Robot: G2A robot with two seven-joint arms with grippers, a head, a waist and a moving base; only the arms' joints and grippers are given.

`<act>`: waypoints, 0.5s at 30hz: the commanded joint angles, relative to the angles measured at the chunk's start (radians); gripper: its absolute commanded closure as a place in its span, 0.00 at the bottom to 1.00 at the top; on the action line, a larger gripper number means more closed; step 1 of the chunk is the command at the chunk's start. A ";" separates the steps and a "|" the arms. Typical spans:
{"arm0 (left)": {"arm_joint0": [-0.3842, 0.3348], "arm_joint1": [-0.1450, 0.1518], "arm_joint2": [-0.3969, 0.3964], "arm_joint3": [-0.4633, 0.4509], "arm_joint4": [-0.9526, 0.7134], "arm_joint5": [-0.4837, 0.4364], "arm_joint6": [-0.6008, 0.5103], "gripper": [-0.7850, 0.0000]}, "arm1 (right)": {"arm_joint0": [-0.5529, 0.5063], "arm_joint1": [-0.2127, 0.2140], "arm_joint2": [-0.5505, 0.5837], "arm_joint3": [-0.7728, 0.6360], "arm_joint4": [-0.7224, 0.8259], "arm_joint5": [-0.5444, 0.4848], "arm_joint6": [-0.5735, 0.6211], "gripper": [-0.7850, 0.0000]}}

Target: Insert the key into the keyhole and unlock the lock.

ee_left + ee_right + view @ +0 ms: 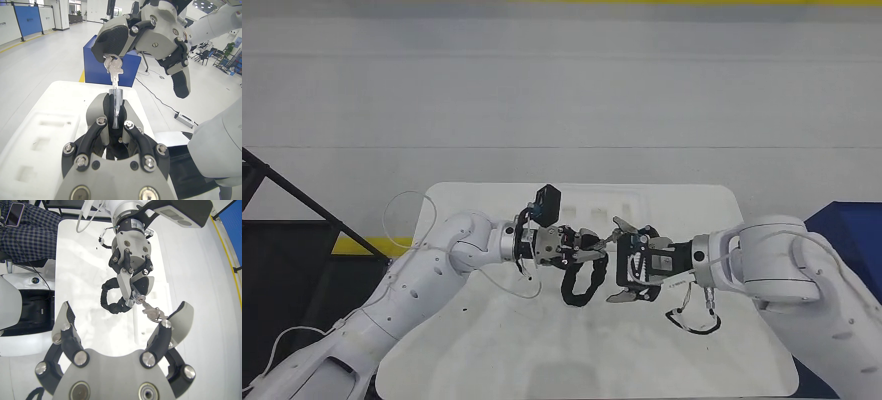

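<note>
The lock is a chrome cylinder (115, 106) on a black cable loop (107, 300) (580, 285), held up above the white table. My left gripper (115, 98) (132, 294) (594, 247) is shut on the cylinder. The silver key (114, 69) (151, 311) sits with its blade in the keyhole (140, 298), and its ring hangs off the head. My right gripper (123, 311) (141, 73) (620, 262) faces the lock and stands open. One of its pads (111, 41) touches the key's head and ring, while the other finger is well clear.
A white foam tray (37, 132) with rectangular recesses lies on the table (542, 340) behind the grippers. A blue box (94, 62) stands past the table's edge. A seated person in checked clothes (28, 237) is at one side of the table.
</note>
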 commanded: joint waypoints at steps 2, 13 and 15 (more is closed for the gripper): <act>0.003 0.000 -0.002 -0.003 0.012 0.000 0.005 1.00 | 0.011 0.001 -0.010 0.006 0.010 0.003 0.008 0.00; 0.010 0.017 -0.014 -0.036 0.056 0.000 -0.008 1.00 | 0.048 0.047 0.009 0.026 -0.153 -0.163 -0.138 0.00; 0.010 0.022 -0.013 -0.045 0.056 0.000 -0.012 1.00 | 0.043 0.054 0.021 0.023 -0.186 -0.189 -0.164 0.05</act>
